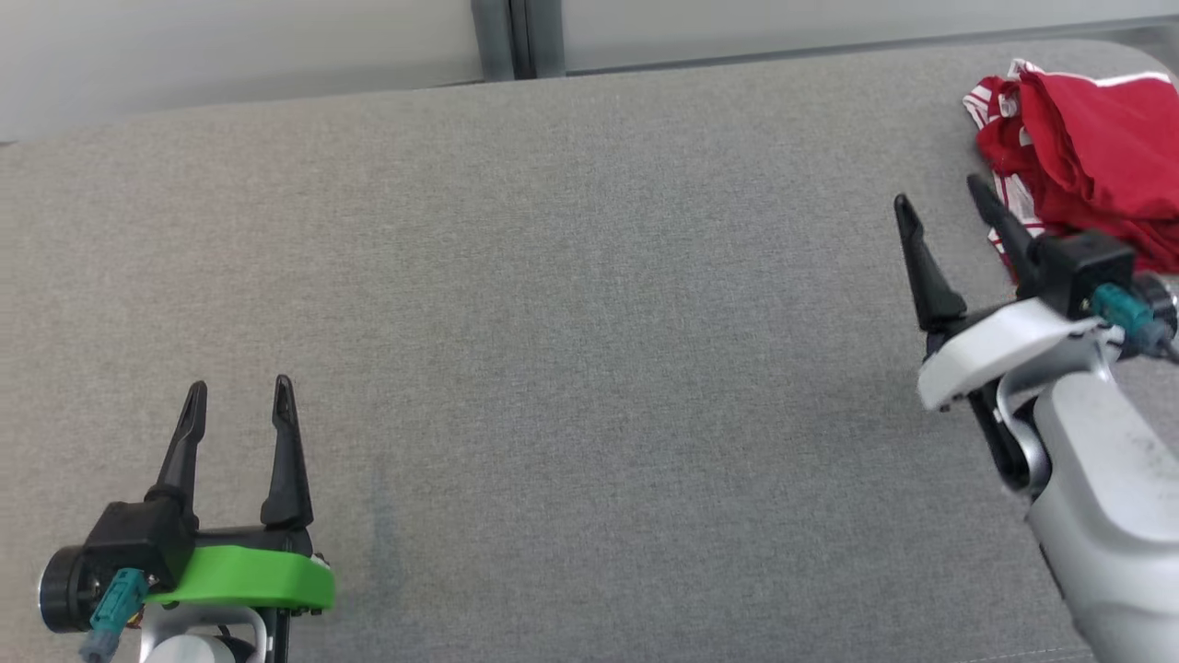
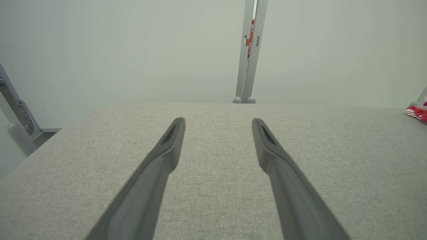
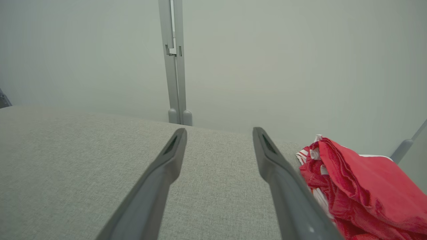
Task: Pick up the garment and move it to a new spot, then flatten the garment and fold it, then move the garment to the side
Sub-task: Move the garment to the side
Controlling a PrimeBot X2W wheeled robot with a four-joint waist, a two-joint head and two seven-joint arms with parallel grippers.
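Garment [image 1: 1096, 157] is spotted at the far right corner of the surface [image 1: 589, 322]: a red piece with white-striped trim, bunched and folded over on itself in a loose heap, its right side cut off by the edge of the head view. The right gripper [image 1: 938, 191] is seen just beside it, on its left flank, fingers spread wide and nothing caught between them. The finger nearer the cloth is laid across the striped edge in the head view, though whether contact is made cannot be told.

From the right wrist view the same is confirmed. Both dark fingers are parted over grey woven fabric, and the red heap is found just to the right of the right-hand finger, white stripes peeking out from under the folds.

Over at the near left of the surface, the left gripper [image 1: 239, 383] is held over the grey cloth, well apart from the garment, its fingers likewise released and gripping nothing. In the left wrist view a sliver of red and white is picked out at the far right edge of the surface.

Beyond the far edge, a pale wall [image 1: 230, 46] is seen, with a grey upright post [image 1: 516, 37] standing against it.
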